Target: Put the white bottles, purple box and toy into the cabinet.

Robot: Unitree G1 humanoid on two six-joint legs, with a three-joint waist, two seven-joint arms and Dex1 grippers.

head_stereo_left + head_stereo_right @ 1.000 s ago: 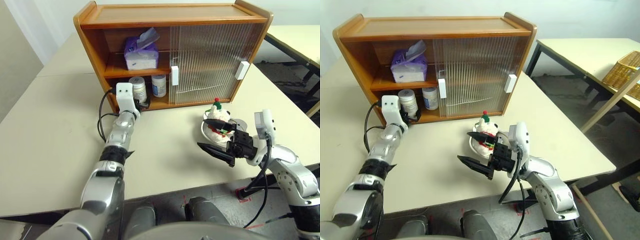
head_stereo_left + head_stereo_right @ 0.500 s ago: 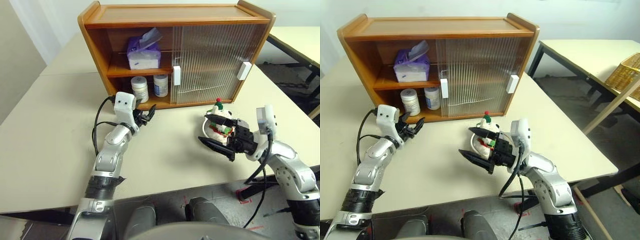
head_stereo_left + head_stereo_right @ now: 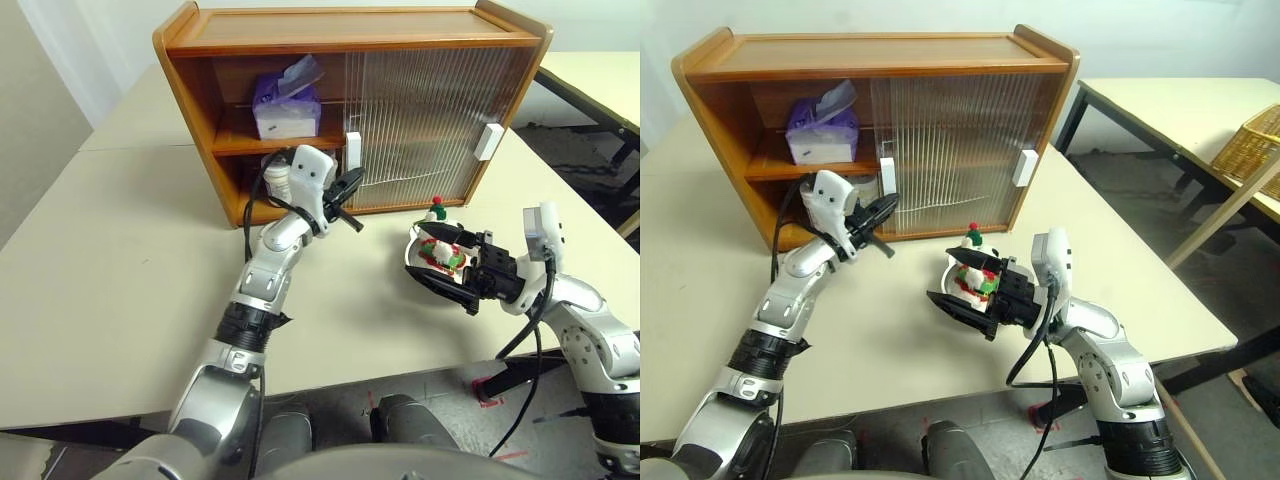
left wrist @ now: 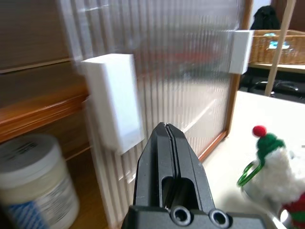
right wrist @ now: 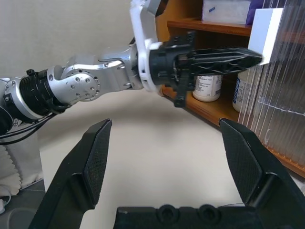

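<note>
Left pincer (image 3: 345, 205) is closed and empty beside the door handle (image 3: 352, 151), likely to push it; right pincer (image 3: 446, 270) gapes above the toy (image 3: 437, 243).

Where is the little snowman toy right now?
In the left eye view the toy sits in a bowl on the table, on the robot's right, in front of the cabinet, below the right gripper's open fingers.
</note>
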